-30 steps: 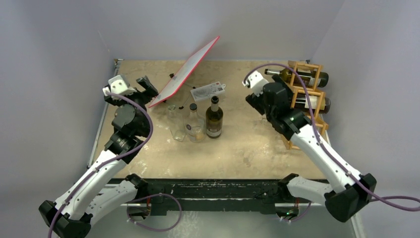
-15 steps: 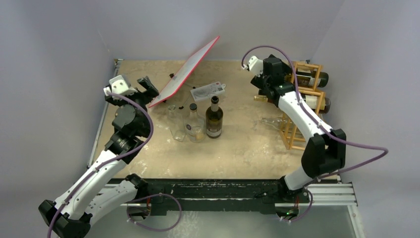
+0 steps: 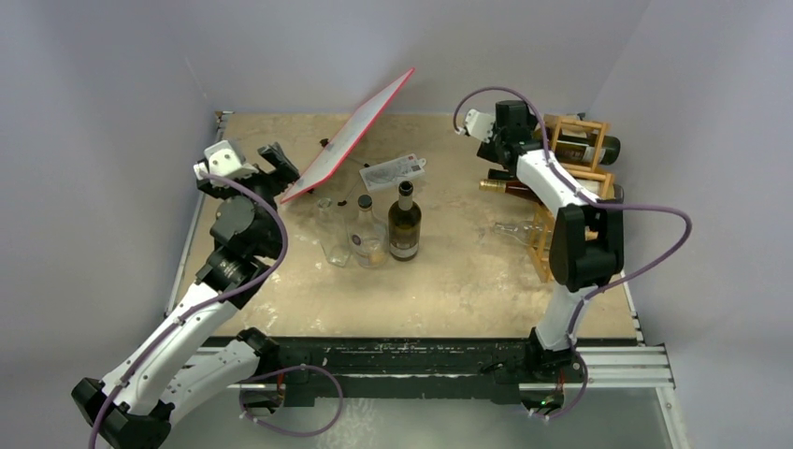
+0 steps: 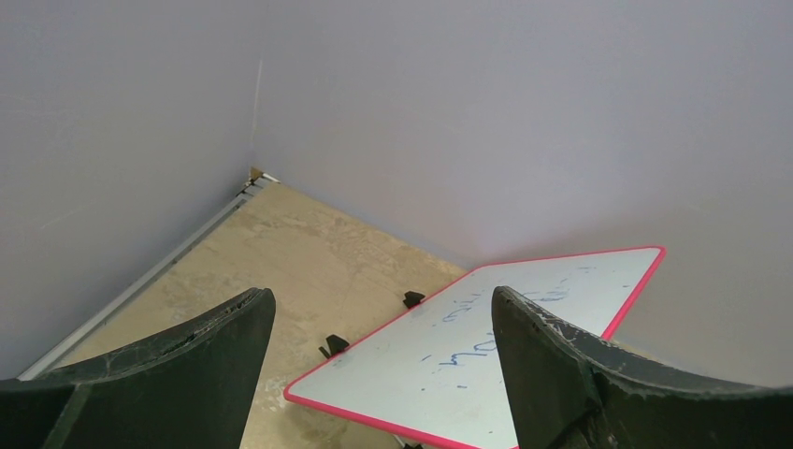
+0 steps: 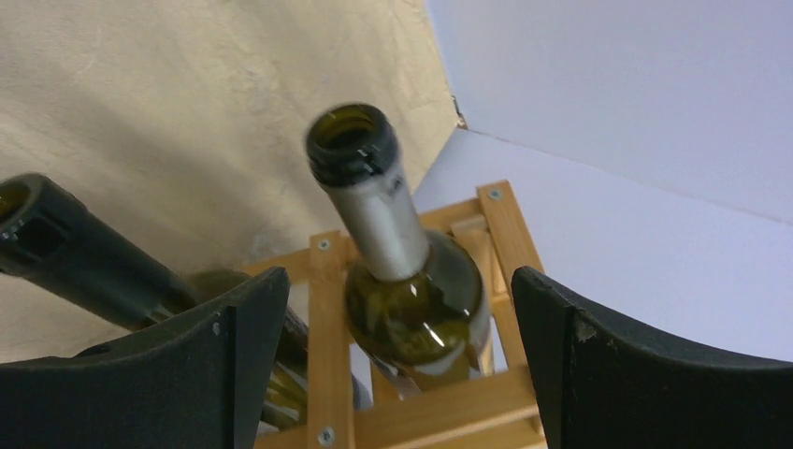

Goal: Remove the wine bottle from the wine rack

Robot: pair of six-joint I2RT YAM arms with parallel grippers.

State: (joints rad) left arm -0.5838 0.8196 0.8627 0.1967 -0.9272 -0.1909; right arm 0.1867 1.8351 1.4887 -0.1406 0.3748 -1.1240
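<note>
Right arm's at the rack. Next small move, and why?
Probably close the right hand on the neck of the upper wine bottle. In the wrist view its fingers stand open on either side of the bottle, roughly centred and touching nothing, and the bottle lies in the wine rack. Depth is hard to judge, so close gently.

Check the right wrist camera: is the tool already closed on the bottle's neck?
No, the right tool is open, with its fingers standing apart on either side of the wine bottle and touching nothing.
</note>
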